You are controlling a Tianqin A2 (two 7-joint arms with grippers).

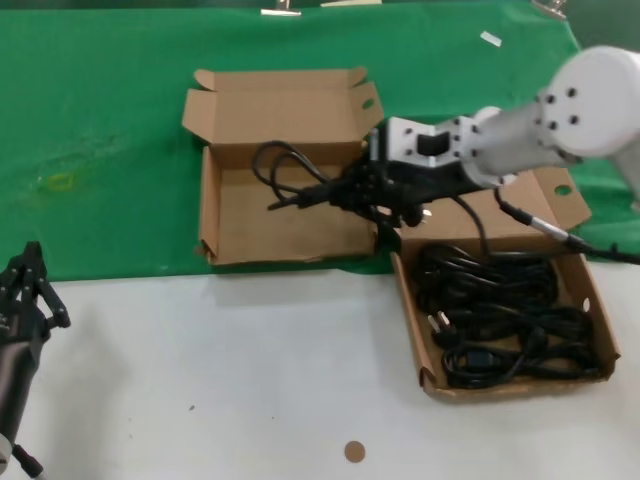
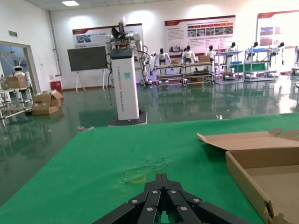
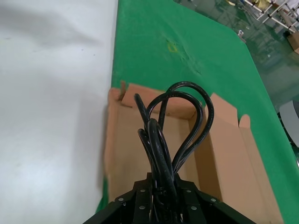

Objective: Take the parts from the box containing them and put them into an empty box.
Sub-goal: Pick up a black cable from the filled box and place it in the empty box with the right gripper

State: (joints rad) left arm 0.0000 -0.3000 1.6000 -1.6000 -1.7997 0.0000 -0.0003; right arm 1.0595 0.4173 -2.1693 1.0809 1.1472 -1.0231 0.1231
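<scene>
Cable bundle (image 1: 290, 175) in right gripper (image 1: 345, 190) (over empty box (image 1: 235, 225))

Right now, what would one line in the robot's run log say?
right gripper: holding cable bundle over empty box | full box: cables remain | left gripper: idle, near-left

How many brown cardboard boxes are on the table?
2. The squarish brown cardboard box sits left on the green cloth; the low-walled brown cardboard box holding black coiled cables sits right.
</scene>
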